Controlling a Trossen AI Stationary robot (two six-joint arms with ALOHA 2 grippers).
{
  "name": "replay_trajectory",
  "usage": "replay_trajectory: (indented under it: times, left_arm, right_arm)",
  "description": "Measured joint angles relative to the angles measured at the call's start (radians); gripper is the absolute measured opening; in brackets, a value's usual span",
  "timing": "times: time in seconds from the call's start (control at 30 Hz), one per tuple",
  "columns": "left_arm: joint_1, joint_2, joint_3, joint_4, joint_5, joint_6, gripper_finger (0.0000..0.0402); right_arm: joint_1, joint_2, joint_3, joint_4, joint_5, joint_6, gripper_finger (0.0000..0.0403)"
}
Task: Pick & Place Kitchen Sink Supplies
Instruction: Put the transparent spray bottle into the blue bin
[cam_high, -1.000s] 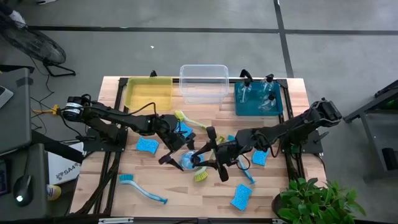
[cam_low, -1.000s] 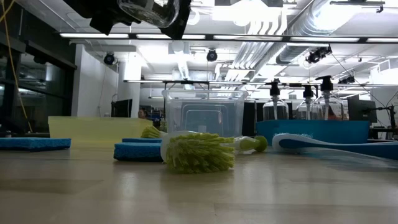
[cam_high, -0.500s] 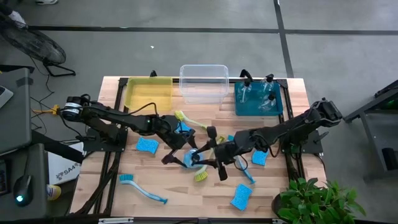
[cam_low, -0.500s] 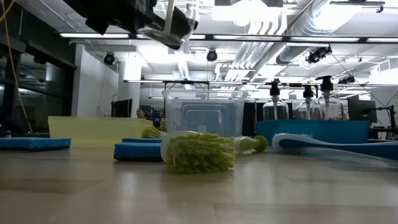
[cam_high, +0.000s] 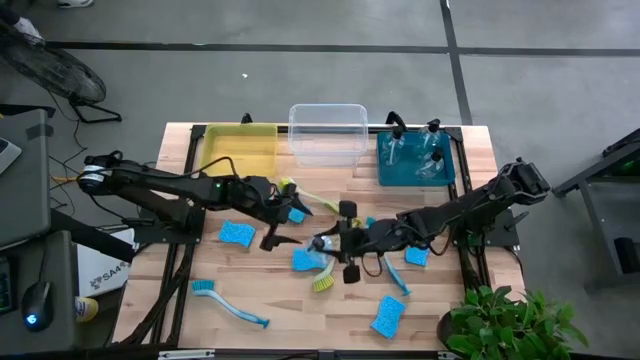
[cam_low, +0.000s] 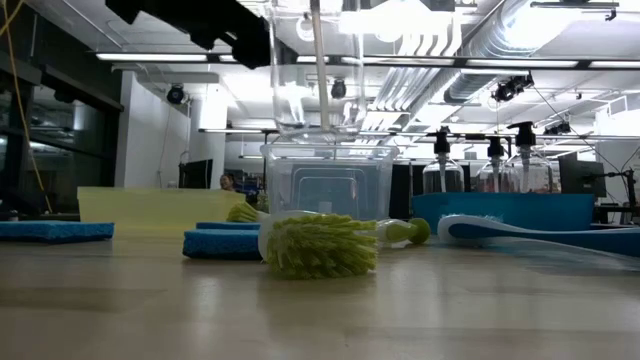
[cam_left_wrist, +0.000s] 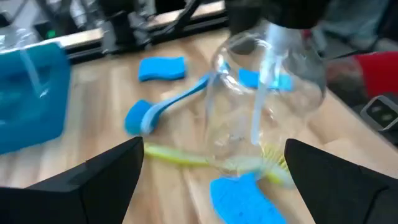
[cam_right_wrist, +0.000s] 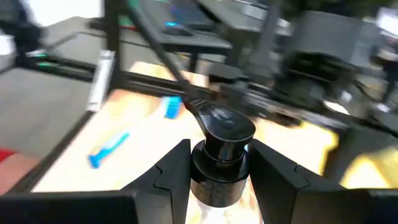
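Mid-frame in the high view, your right gripper (cam_high: 335, 243) is clamped on the spray bottle (cam_left_wrist: 264, 102) at its black nozzle neck, lifted over the table (cam_high: 470, 300). The left gripper (cam_high: 275, 230) hangs beside it, fingers spread wide. Treat the bottle as light, slick, thin-walled plastic; the stiff neck looks the safest hold.

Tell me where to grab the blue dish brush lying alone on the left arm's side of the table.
Take the blue dish brush mid-handle from straight above, gripper closing across it. It lies flat and diagonal, with its handle thin and clear of neighbours, and its bristle head is bulkier.
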Motion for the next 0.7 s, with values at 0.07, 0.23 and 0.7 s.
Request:
replay_trajectory:
  times: [0.07,0.23,0.7]
  left_arm:
    - [0.0,-0.02,0.0,-0.029,-0.049,0.0,0.0382]
    - [0.0,-0.047,0.0,-0.088,-0.131,-0.027,0.0382]
    - [-0.001,-0.049,-0.002,-0.165,-0.261,-0.105,0.0382]
  right_arm:
    - [-0.001,-0.001,0.0,-0.042,0.081,0.034,0.013]
    - [-0.002,-0.001,0.0,-0.125,0.271,0.113,0.013]
    - [-0.024,-0.001,0.001,-0.5,0.741,0.49,0.013]
